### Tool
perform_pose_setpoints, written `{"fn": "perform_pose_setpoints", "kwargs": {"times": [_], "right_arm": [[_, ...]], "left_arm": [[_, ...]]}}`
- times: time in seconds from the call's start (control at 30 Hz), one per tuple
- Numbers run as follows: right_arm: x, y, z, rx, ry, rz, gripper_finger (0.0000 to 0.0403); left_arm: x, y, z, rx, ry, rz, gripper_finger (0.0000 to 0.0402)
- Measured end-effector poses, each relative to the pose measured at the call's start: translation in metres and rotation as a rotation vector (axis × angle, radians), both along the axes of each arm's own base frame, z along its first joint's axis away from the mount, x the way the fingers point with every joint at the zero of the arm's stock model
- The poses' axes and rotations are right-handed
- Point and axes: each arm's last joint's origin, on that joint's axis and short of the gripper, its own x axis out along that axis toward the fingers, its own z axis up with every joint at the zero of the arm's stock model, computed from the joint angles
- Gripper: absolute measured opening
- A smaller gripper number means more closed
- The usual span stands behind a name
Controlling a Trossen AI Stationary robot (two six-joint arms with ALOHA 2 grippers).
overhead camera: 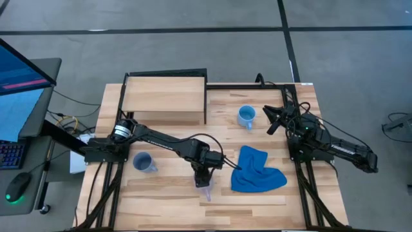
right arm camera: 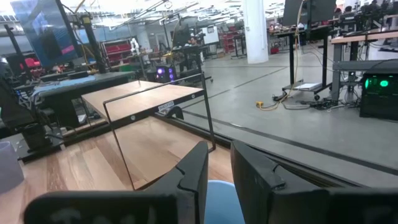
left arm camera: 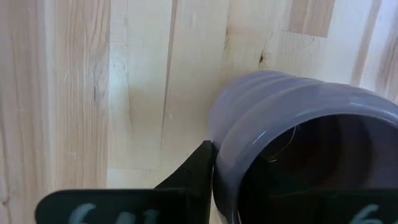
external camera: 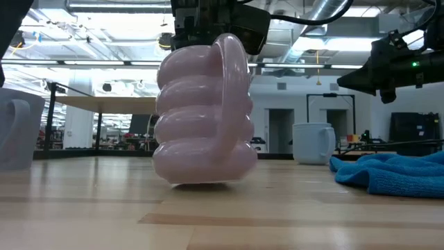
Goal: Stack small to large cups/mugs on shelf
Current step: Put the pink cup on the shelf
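The pale purple ribbed mug [external camera: 201, 114] stands near the table's front edge, with my left gripper [overhead camera: 205, 175] shut on its rim from above. It also shows in the left wrist view [left arm camera: 292, 124]. The grey-blue mug [overhead camera: 143, 162] stands on the table to its left. The bright light blue mug [overhead camera: 246, 116] stands at the far middle. My right gripper [overhead camera: 273, 120] hovers just right of it, empty, its fingers only a narrow gap apart [right arm camera: 219, 177]. The shelf [overhead camera: 164, 98] stands at the far left with nothing on its board. My left gripper holds the purple mug by its rim [left arm camera: 227, 165], one finger [left arm camera: 194, 177] outside the wall and the other inside the hollow. The fingers come from above, pointing down. The mug sits nearly upright, slightly tilted, its handle [external camera: 232, 83] toward the near edge. Whether its base [external camera: 201, 180] still touches the table, I cannot tell.
A crumpled blue cloth [overhead camera: 256, 171] lies right of the purple mug. The shelf's black frame [right arm camera: 118, 134] stands on the tabletop. A desk with a monitor and a keyboard stands beyond the table's left edge.
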Motion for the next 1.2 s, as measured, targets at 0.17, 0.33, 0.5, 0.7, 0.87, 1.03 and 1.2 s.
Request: {"fn": "perform_pose_setpoints", "kwargs": {"times": [0.17, 0.33, 0.5, 0.7, 0.87, 1.03, 1.2], "right_arm": [[0.0, 0.0, 0.0001, 0.0, 0.0, 0.0, 0.0093], [0.0, 0.0, 0.0, 0.0, 0.0, 0.0, 0.0093], [0.0, 0.0, 0.0, 0.0, 0.0, 0.0, 0.0093], [0.0, 0.0, 0.0, 0.0, 0.0, 0.0, 0.0093], [0.0, 0.0, 0.0, 0.0, 0.0, 0.0, 0.0093], [0.0, 0.0, 0.0, 0.0, 0.0, 0.0, 0.0093], [0.0, 0.0, 0.0, 0.0, 0.0, 0.0, 0.0093]], "left_arm": [[0.0, 0.0, 0.0, 0.001, 0.0, -0.003, 0.0025], [0.0, 0.0, 0.0001, 0.003, -0.001, -0.007, 0.0029], [0.001, 0.0003, 0.0009, 0.014, -0.015, 0.003, 0.005], [0.0011, 0.0001, 0.0011, 0.014, -0.017, 0.004, 0.0055], [0.0011, 0.0002, 0.0011, 0.015, -0.017, 0.006, 0.0056], [0.0011, 0.0002, 0.0011, 0.015, -0.017, 0.006, 0.0056], [0.0003, 0.0008, 0.0009, 0.025, -0.009, 0.012, 0.0025]]}}
